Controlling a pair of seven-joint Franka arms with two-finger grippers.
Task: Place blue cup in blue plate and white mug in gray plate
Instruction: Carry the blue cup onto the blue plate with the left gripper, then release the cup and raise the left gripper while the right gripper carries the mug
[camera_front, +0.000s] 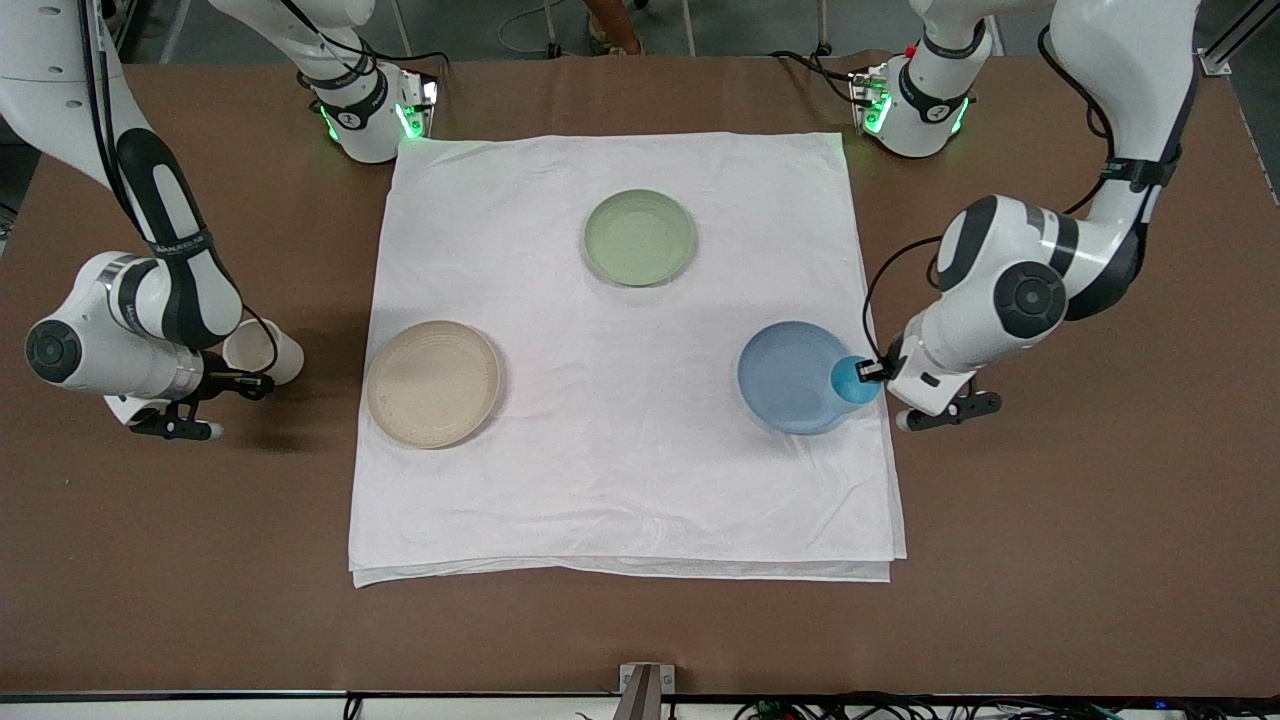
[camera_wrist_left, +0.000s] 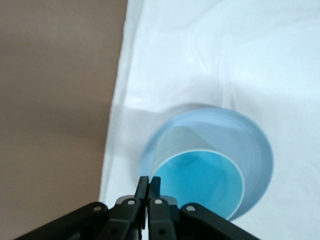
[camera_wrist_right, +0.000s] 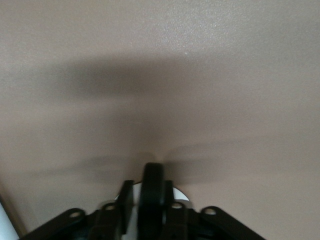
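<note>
My left gripper (camera_front: 872, 372) is shut on the rim of the blue cup (camera_front: 853, 380) and holds it over the edge of the blue plate (camera_front: 790, 377) on the left arm's side. In the left wrist view the gripper (camera_wrist_left: 148, 186) pinches the cup's wall (camera_wrist_left: 200, 176) above the plate (camera_wrist_left: 261, 150). My right gripper (camera_front: 240, 383) is closing on the white mug (camera_front: 262, 350), over the brown table beside the cloth. The gray plate (camera_front: 433, 383) lies on the cloth toward the right arm's end and holds nothing.
A pale green plate (camera_front: 640, 238) lies on the white cloth (camera_front: 620, 480), farther from the front camera than the other two plates. The cloth covers the middle of the brown table (camera_front: 1050, 500). Both arm bases stand along the table's top edge.
</note>
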